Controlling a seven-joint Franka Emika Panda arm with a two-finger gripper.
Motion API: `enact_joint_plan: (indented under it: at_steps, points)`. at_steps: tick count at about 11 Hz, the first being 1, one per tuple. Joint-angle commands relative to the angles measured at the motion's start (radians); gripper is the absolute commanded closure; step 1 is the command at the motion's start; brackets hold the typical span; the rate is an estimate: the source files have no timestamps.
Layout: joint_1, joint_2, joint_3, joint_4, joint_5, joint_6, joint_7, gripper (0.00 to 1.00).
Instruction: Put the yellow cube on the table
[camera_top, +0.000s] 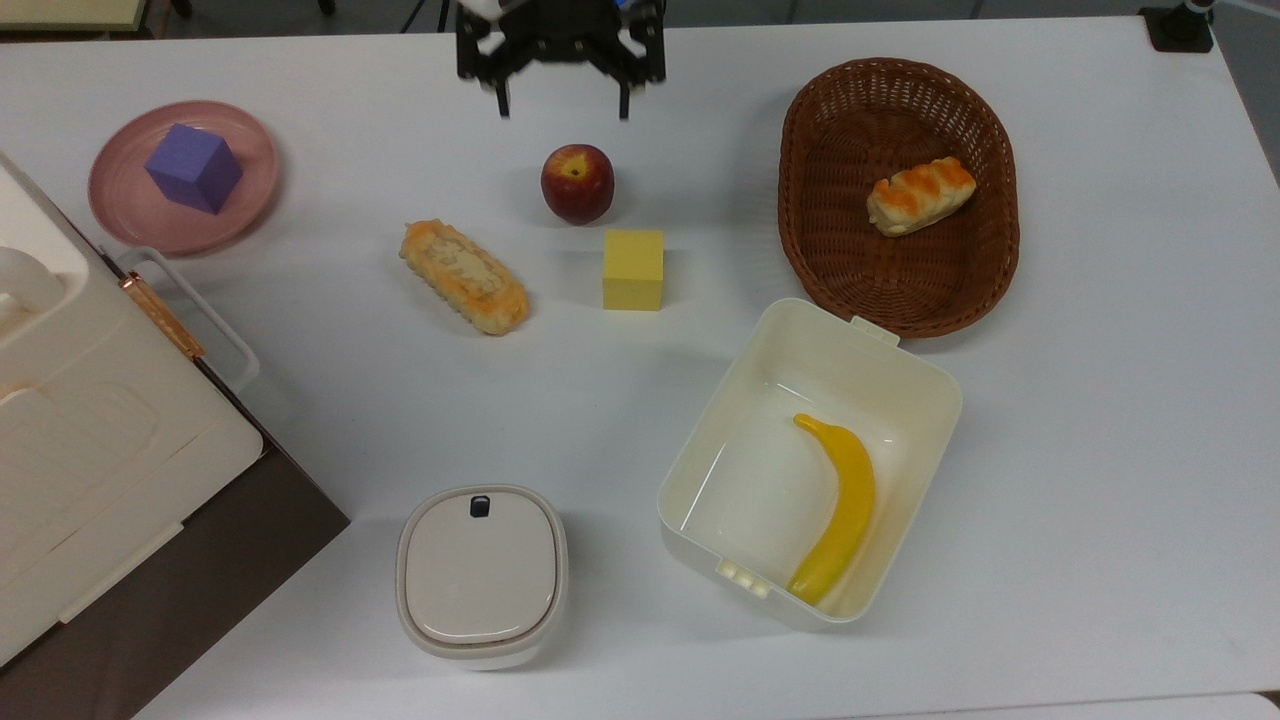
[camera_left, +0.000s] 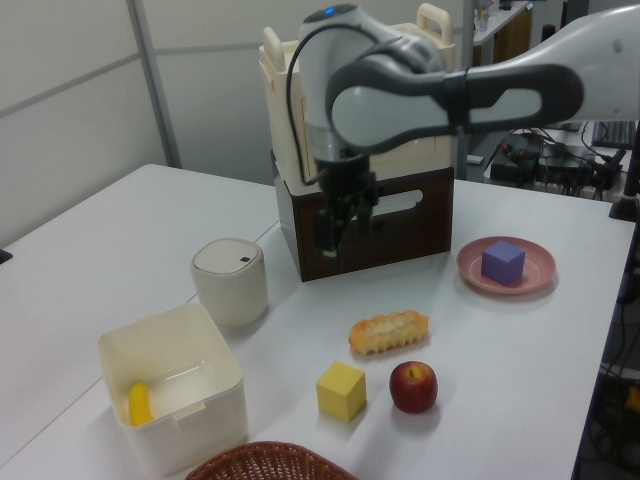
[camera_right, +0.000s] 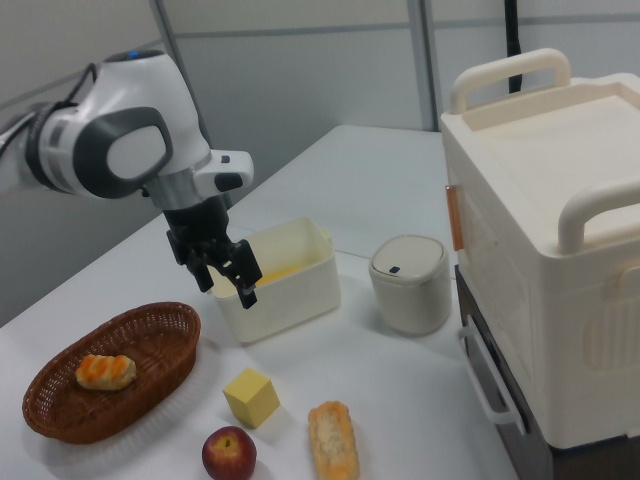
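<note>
The table (camera_top: 1100, 420) is big and white. The arm (camera_left: 440, 85) reaches out high above it, bent at the wrist so the gripper (camera_top: 562, 100) points straight down. In the left view the gripper (camera_left: 336, 232) hangs in the air in front of the cream box (camera_left: 360, 120). Its two fingers are spread apart and hold nothing.

The yellow cube (camera_top: 633, 269) sits flat on the table, on its own, well below the gripper. The apple (camera_top: 577, 183) is just beside the cube, not touching it. The bread (camera_top: 464, 276) lies near the cube on the top view's left. The white tub (camera_top: 900, 370) with the banana (camera_top: 840, 505) is near the cube on the top view's lower right. In the right view the gripper (camera_right: 230, 285) is up in front of the white tub.
</note>
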Motion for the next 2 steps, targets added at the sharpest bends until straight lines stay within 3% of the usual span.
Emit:
enact_joint_plan:
  at_steps: [1,2]
  points:
    - [-0.048,-0.072,-0.007,-0.030,-0.005,-0.068,0.003,0.00]
    - [-0.053,-0.072,-0.007,-0.030,-0.005,-0.069,0.003,0.00]
